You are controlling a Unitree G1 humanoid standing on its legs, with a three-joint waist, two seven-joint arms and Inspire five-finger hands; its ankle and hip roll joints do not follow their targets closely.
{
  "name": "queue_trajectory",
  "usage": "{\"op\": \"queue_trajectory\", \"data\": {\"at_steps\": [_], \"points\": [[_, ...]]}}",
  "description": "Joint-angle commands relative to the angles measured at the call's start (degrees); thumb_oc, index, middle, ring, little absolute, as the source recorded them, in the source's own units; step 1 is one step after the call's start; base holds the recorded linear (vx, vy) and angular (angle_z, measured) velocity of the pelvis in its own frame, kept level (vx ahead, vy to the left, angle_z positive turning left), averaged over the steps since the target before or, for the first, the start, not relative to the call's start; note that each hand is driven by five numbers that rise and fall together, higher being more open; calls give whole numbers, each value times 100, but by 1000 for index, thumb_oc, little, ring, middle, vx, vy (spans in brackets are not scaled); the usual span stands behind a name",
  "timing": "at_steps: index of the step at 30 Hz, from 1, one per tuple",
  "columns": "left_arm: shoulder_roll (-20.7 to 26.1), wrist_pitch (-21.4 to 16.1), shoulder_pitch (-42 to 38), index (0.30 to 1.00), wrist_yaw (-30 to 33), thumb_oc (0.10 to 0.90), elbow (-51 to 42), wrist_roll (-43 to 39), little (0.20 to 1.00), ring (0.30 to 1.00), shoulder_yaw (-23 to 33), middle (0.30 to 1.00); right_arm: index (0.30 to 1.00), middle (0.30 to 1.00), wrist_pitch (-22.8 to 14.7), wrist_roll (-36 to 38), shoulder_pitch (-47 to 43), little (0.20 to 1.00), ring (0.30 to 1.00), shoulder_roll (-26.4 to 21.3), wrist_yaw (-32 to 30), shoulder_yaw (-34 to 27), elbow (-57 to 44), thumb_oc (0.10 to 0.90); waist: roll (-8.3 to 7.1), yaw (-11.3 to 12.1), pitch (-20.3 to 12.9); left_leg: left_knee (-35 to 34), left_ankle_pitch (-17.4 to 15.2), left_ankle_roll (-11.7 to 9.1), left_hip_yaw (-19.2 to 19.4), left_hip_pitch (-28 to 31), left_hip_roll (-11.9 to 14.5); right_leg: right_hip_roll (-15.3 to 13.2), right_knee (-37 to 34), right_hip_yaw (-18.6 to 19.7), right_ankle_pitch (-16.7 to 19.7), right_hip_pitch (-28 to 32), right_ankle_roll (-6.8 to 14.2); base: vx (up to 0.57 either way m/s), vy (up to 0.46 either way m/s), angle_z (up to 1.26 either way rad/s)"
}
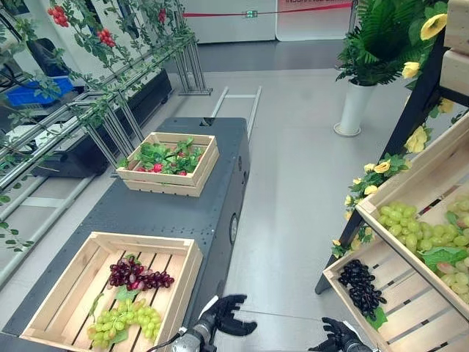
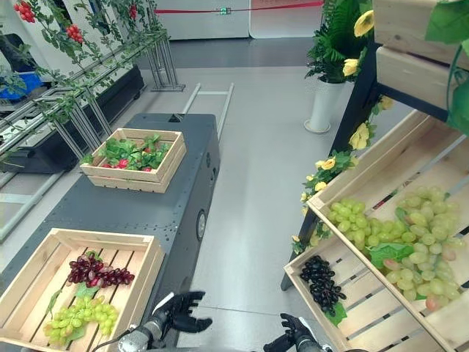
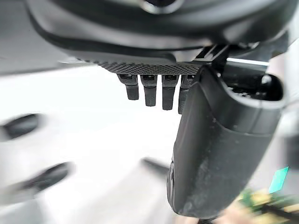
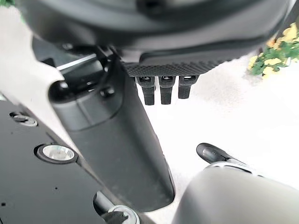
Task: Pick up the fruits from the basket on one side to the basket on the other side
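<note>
Long dark grey metal cart (image 1: 146, 213): carries near slatted pale wooden crate (image 1: 80, 271) holding dark purple grape bunch (image 1: 138, 275) and green grape bunch (image 1: 128, 319). Right: slanted wooden shelf crate (image 2: 366, 308) with black grape bunch (image 2: 321, 284). Left hand (image 1: 223, 315) and right hand (image 1: 338, 337): low between, fingers loosely spread, empty.

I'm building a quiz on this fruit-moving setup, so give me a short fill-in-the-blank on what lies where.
1. In the near crate on the grey table, the purple grapes lie beside a bunch of ____ grapes.
2. The black grapes lie in the shelf's ____ crate.
3. Both the left hand and right hand hold ____.

Missing: green; lower; nothing
</note>
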Motion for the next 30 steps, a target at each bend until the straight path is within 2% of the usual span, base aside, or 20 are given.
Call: {"op": "queue_trajectory", "data": {"at_steps": [1,2,4,6,7,8,9,11,13,15,16,17,21,23,24,26,27,28,30], "points": [[415,-1164,-673,900,1050,800,-480,-501,900,900,891,900,900,900,-141,38,-230,900,900,94,-22,29,-5,800,-194,224,11,65,-249,363,146,-134,-542,-290,14,172,114,-42,285,15,29,20],[551,-1266,-647,900,1576,800,-682,-174,900,900,1218,900,900,900,-142,-5,-171,900,900,55,6,-19,-17,800,-197,255,1,65,-233,353,97,-135,-547,-299,14,154,110,-31,279,28,26,19],[749,-1193,-666,900,1882,800,-728,148,900,900,1570,900,900,900,-158,-35,-116,900,900,25,19,-54,-4,800,-199,276,-20,65,-225,339,72,-127,-549,-307,14,133,102,-12,274,49,31,17],[984,-1040,-706,900,2183,800,-705,458,900,900,1823,900,900,900,-178,-42,-87,900,900,-11,36,-61,18,800,-195,284,-33,65,-215,329,60,-123,-550,-317,14,104,95,0,271,64,42,9],[1363,-826,-830,900,2650,800,-529,987,900,900,2093,900,900,900,-201,-50,-54,900,900,-61,30,-49,27,800,-172,276,-51,65,-197,320,56,-129,-549,-328,14,73,92,4,279,56,46,3],[1391,-773,-842,900,2771,800,-516,1106,900,900,2109,900,900,900,-202,-50,-52,900,900,-66,29,-47,28,800,-168,273,-51,65,-196,319,55,-128,-548,-329,14,70,92,5,280,86,76,6],[1684,-583,-910,900,3138,800,-355,1383,900,900,2205,900,900,900,-208,-32,-33,900,900,-94,10,-31,33,800,-155,267,-54,65,-190,313,64,-132,-549,-334,14,59,90,6,288,62,63,6],[1894,-395,-946,900,3523,800,-225,1779,900,900,2272,900,900,900,-208,-19,-12,900,900,-120,-23,-9,28,800,-144,262,-39,65,-182,311,66,-142,-544,-337,14,47,91,-1,290,51,68,6],[2248,61,-1027,900,4188,800,-116,2448,900,900,2322,900,900,900,-282,1,2,900,900,-167,-66,37,42,800,-143,270,59,65,-157,323,57,-204,-538,-330,14,40,115,-61,287,11,80,13],[2386,434,-1067,900,4681,800,52,2695,900,900,2351,900,900,900,-322,-79,-20,900,900,-192,-67,105,75,800,-156,302,158,65,-137,334,45,-266,-527,-317,14,-2,121,-112,282,-20,72,11],[2409,470,-1072,900,4764,800,96,2746,900,900,2358,900,900,900,-322,-97,-26,900,900,-198,-66,127,79,800,-162,308,181,65,-134,338,45,-279,-524,-313,14,-9,123,-126,280,-50,76,2],[2499,588,-1097,900,5103,800,212,3037,900,900,2347,900,900,900,-364,-120,-65,900,900,-231,-67,221,106,800,-193,329,284,65,-114,349,47,-334,-512,-297,14,-31,141,-188,265,-46,53,1],[2743,666,-1303,900,5389,800,218,2948,900,900,2306,900,900,900,-482,-135,-293,900,900,-346,-51,378,122,800,-240,385,571,65,-23,354,53,-495,-475,-269,151,-64,109,-400,200,-159,73,6],[3114,643,-1775,900,5300,800,385,2848,900,900,2225,900,900,900,-665,-62,-616,900,900,-470,-64,567,89,800,-310,451,1029,660,-92,340,120,-979,-442,-323,749,-227,-104,-803,92,-301,63,21],[3151,633,-1830,900,5293,800,402,2840,900,900,2204,900,900,900,-680,-51,-643,900,900,-478,-69,581,82,800,-318,455,1070,752,-109,337,125,-1047,-443,-331,833,-241,-131,-855,82,-289,21,31],[3615,691,-2436,900,5116,800,532,3161,900,900,1915,900,900,900,-856,147,-945,900,900,-579,-235,747,-75,800,-390,490,1527,1631,-273,308,240,-1685,-425,-404,1656,-426,-389,-1388,-17,-278,3,42],[3617,689,-2449,900,5116,800,539,3160,900,900,1907,900,900,900,-856,148,-948,900,900,-577,-234,742,-74,800,-393,493,1519,1659,-284,308,239,-1714,-425,-408,1681,-427,-401,-1415,-17,-235,22,53],[3858,743,-2738,900,5038,800,544,3509,900,900,1656,900,900,900,-853,338,-1127,900,900,-633,-277,723,-188,800,-436,528,1724,2267,-422,278,373,-2147,-372,-495,2225,-552,-575,-1757,-55,-146,32,43],[3964,843,-2868,900,5053,800,484,3722,900,900,1436,900,900,900,-846,391,-1254,900,900,-684,-294,670,-258,800,-438,553,1824,2626,-504,271,398,-2457,-356,-544,2602,-581,-707,-2019,-82,-148,55,27]]}}
